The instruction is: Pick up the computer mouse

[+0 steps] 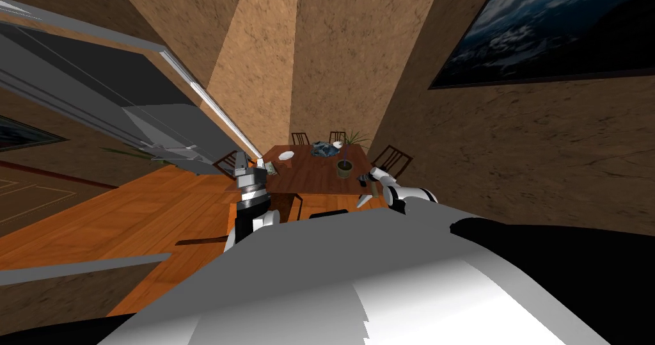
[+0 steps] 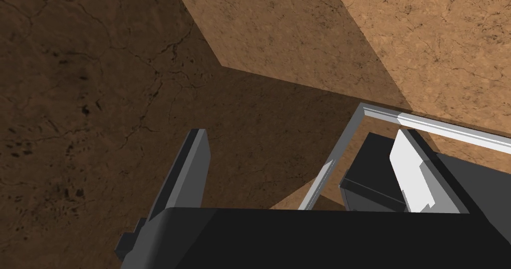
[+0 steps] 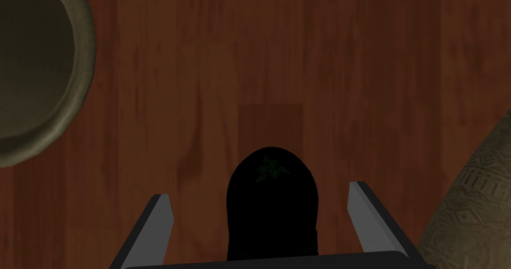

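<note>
Right tool (image 3: 258, 192), spread, at the dark wood desk (image 3: 349, 81) — black mouse (image 3: 272, 216) between its fingers, touching neither; left tool (image 2: 299, 134) spread too, brown walls (image 1: 332, 53) around.

One mouse (image 3: 272, 216). One bench (image 1: 313, 176). Two hands, the left hand (image 1: 249, 163) and the right hand (image 3: 258, 190), each with two fingers. Four chairs (image 1: 299, 137) around the bench. On it: one pot (image 1: 345, 168), one white bowl (image 1: 286, 155), one white cup (image 1: 337, 144), one blue-grey heap (image 1: 326, 149), one patterned vessel (image 3: 474, 206). Two wall pictures (image 1: 550, 27).
</note>
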Robot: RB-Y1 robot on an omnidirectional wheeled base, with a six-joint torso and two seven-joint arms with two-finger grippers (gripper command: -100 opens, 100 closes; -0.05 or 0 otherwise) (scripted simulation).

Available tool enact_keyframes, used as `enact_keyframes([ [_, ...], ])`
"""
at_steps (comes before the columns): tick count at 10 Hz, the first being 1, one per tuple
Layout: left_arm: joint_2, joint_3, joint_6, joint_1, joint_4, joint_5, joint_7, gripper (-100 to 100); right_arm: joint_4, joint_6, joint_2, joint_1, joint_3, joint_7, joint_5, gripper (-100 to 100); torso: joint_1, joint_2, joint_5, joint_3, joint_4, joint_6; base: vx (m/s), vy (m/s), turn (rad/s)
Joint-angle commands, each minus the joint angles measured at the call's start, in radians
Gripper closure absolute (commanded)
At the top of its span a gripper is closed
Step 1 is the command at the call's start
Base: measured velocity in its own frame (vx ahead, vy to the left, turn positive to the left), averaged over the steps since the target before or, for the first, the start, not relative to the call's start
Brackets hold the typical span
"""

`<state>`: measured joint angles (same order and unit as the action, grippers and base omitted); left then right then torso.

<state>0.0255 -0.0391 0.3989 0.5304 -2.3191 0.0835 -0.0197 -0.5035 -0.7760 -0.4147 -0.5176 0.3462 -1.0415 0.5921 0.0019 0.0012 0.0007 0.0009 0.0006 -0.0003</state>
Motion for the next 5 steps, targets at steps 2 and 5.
enact_keyframes([
  [2, 0.000, 0.000, 0.000, 0.000, 0.000, 0.000, 0.000, 0, 0.073, 0.032, -0.018, -0.029, 0.012, 0.046, 0.022, -100, -0.001, 0.000, 0.000, 0.000, 0.000, 0.001, 0.000, 0.005, 0.005],
  [5, 0.000, 0.000, 0.000, 0.000, 0.000, 0.000, 0.000, 0, 0.118, 0.048, -0.017, -0.045, 0.012, 0.056, 0.025, 100, -0.002, 0.000, -0.001, 0.000, 0.000, 0.001, 0.000, 0.000, 0.000],
])
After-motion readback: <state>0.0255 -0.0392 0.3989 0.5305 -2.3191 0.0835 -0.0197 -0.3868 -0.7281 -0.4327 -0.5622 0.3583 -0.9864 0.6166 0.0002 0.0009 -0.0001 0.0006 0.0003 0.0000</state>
